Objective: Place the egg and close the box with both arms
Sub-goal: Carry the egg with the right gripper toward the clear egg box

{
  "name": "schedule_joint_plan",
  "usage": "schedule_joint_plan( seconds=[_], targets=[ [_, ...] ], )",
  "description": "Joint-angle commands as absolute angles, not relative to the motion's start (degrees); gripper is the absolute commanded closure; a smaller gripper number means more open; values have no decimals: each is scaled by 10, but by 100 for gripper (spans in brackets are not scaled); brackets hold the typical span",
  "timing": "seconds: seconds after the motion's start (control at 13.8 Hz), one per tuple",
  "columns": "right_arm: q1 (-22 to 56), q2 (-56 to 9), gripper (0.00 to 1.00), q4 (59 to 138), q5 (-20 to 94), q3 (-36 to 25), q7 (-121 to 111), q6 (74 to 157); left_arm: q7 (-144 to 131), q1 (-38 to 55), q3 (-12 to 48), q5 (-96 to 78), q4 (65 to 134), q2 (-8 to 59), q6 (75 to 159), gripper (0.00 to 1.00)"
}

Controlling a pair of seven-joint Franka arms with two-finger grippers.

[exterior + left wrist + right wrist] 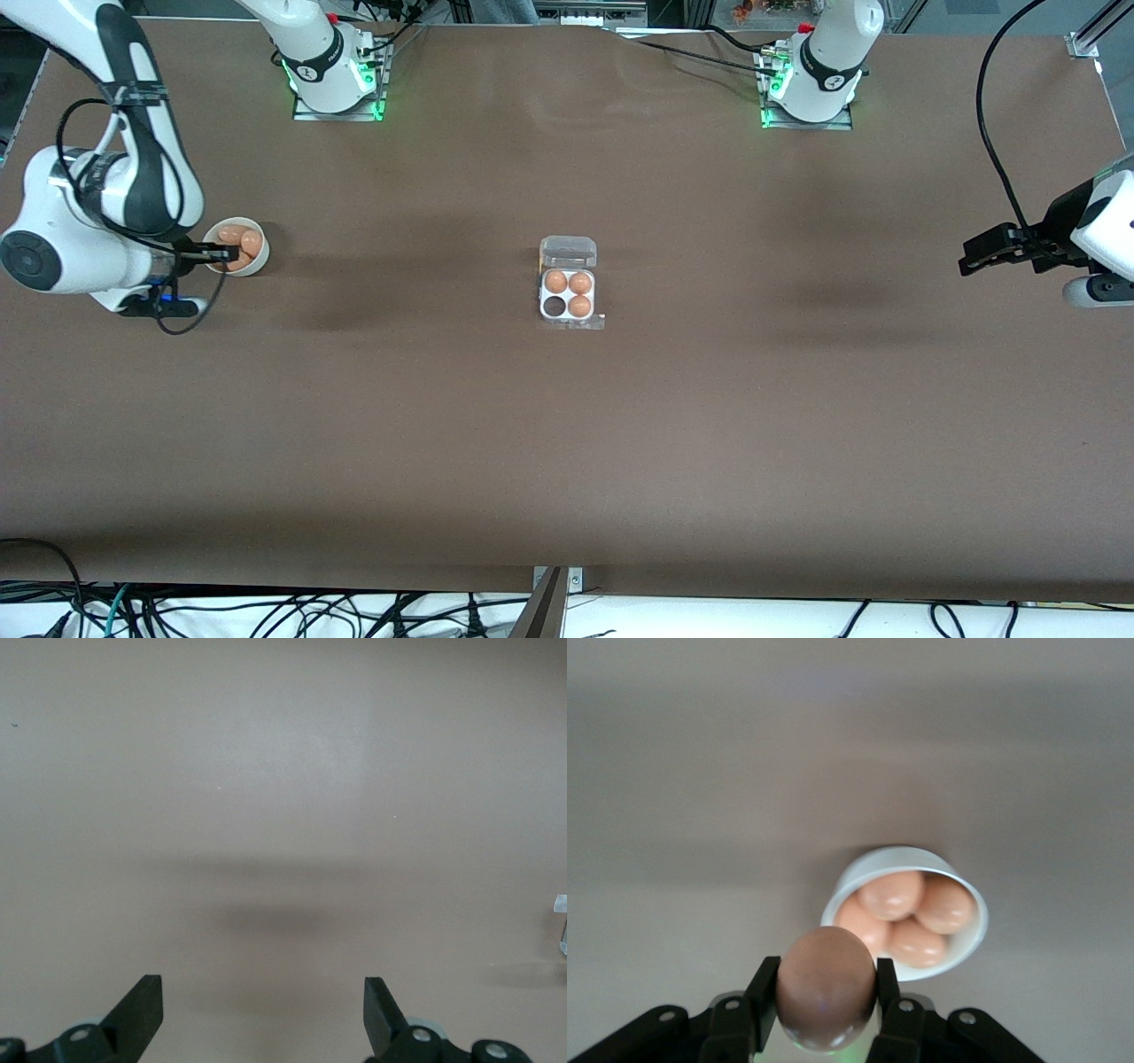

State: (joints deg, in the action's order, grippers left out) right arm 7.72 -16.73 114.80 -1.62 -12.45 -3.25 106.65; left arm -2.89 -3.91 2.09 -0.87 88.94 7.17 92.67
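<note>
Even overhead light, table [567, 443] evenly bright; soft smudgy shadows spread on it beside the box [568, 283]; green glow at both arm bases; held egg [826, 988] close and blurred, bowl [967, 943] mildly soft

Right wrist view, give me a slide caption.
Right gripper holds an egg above the white bowl of eggs.

Brown desk with a bowl and an egg box on it

The wide brown desk [567, 443] carries a round white bowl [260, 259] of tan eggs toward the right arm's end, and the box [568, 292] near its middle, well apart from the bowl. The box lies open, its clear lid [568, 252] folded back flat on the desk, farther from the front camera than the white tray. Three cells hold eggs; one cell is dark and unfilled.
</note>
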Motion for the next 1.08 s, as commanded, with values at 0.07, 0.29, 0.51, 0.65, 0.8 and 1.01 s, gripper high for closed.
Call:
schedule_joint_plan(
  seconds=[0.07,0.29,0.51,0.65,0.8,1.01],
  targets=[
    [160,-199,61,1084,39,-124,74,1038,-17,-40,19,-12,873,77,918,0],
    [223,-237,61,1014,89,-121,175,1016,-17,-40,19,-12,873,77,918,0],
    [287,-276,61,962,148,-122,267,1018,-17,-40,19,-12,873,77,918,0],
    [331,-313,61,922,177,-122,332,1024,-17,-40,19,-12,873,77,918,0],
    [360,-353,61,861,196,-121,387,1024,-17,-40,19,-12,873,77,918,0],
    [399,-404,61,788,208,-121,452,1042,-17,-40,19,-12,873,77,918,0]
  ],
)
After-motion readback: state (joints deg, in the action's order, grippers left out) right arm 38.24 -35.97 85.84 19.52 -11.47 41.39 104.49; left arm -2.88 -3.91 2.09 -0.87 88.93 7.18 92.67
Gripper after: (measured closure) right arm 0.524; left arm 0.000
